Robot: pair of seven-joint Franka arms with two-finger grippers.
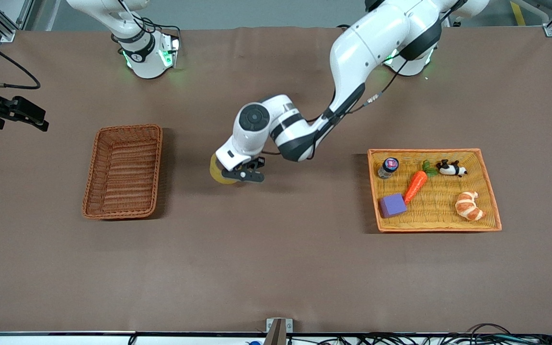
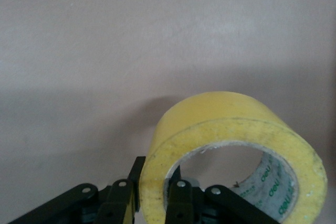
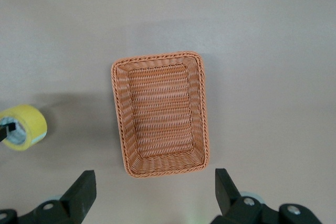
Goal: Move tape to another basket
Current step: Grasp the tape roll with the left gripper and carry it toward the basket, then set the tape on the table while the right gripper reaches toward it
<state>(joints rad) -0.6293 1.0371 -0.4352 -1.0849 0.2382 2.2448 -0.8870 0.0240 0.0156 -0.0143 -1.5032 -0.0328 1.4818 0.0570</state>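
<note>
The tape, a wide yellow roll with a grey core, hangs over the brown tablecloth between the two baskets. My left gripper is shut on its wall. In the left wrist view one finger presses the tape from outside and one from inside, with the left gripper closed across it. The narrow reddish-brown basket lies toward the right arm's end and holds nothing. My right gripper waits high over the table, open, looking down on that basket and the tape.
A wider orange-yellow woven tray lies toward the left arm's end. It holds a small jar, a carrot, a purple block, a black-and-white toy and a croissant.
</note>
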